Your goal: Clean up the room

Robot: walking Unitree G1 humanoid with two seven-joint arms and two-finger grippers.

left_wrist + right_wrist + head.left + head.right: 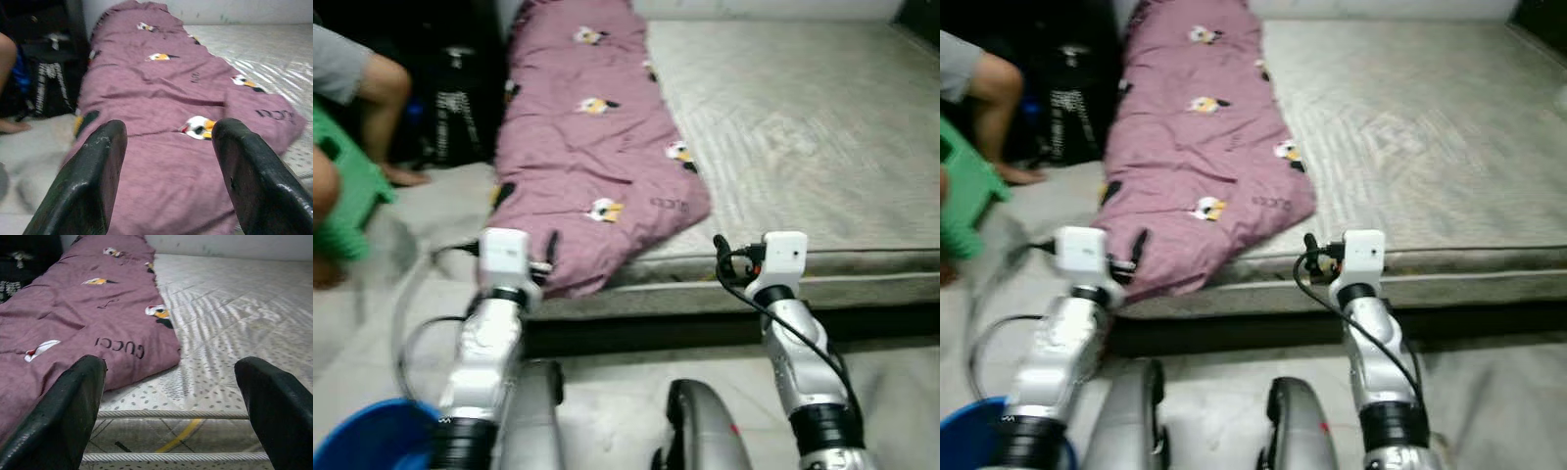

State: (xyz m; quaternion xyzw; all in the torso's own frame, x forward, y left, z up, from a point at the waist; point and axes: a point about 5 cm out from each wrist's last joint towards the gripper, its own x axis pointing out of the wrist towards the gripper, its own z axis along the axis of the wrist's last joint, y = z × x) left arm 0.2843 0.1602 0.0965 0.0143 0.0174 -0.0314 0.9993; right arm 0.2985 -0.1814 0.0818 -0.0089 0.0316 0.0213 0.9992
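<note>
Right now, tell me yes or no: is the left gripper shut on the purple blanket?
No: the left gripper is open, its fingers spread apart with the purple blanket lying ahead between them, ungrasped.

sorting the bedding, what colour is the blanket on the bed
The blanket is mauve-purple with small cartoon bird prints, clearest in the left wrist view.

The mattress [803, 137] lies bare right of the quilt [587, 147]; a person [352, 88] crowds the floor left.
</note>
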